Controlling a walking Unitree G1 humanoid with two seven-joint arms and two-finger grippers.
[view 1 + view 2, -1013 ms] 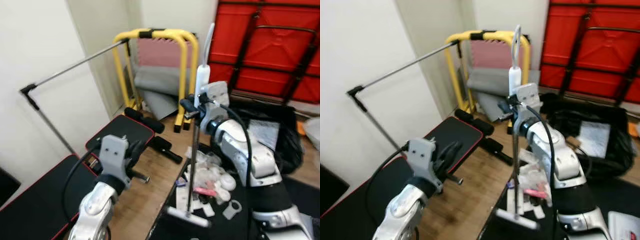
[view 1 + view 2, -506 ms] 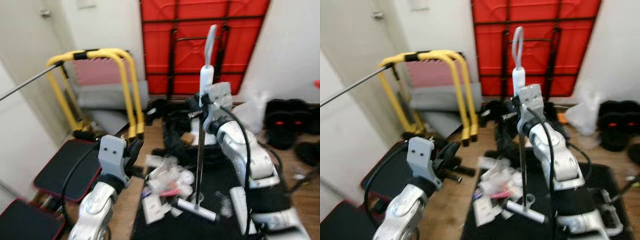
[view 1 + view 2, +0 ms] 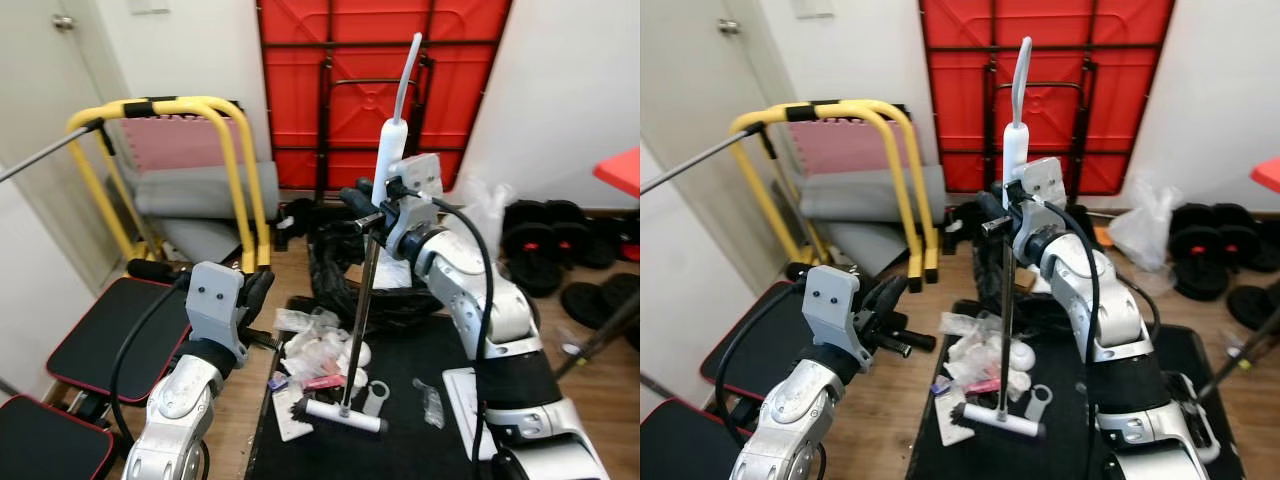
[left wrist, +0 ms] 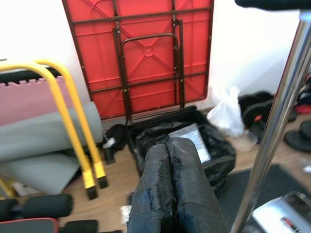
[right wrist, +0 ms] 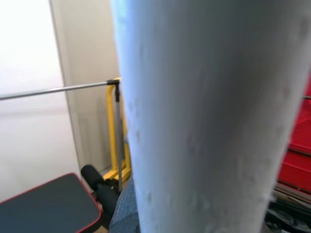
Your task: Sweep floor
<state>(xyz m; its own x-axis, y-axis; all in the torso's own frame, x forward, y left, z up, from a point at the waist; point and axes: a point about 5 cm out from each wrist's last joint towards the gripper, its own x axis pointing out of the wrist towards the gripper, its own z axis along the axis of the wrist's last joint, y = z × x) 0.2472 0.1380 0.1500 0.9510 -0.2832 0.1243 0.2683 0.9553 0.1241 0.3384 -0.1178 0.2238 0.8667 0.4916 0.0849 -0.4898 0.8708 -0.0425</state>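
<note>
Centre frame, the broom (image 3: pixel 362 300) stands nearly upright, white grip up top, metal shaft dropping to its head on the black mat (image 3: pixel 420 440) beside scattered litter (image 3: pixel 318 352).

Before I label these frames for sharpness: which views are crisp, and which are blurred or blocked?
Left and right eye views: sharp, evenly lit, broom and litter pile clear. Left wrist view: background crisp, left gripper soft. Right wrist view: broom handle looms close, out of focus.
</note>
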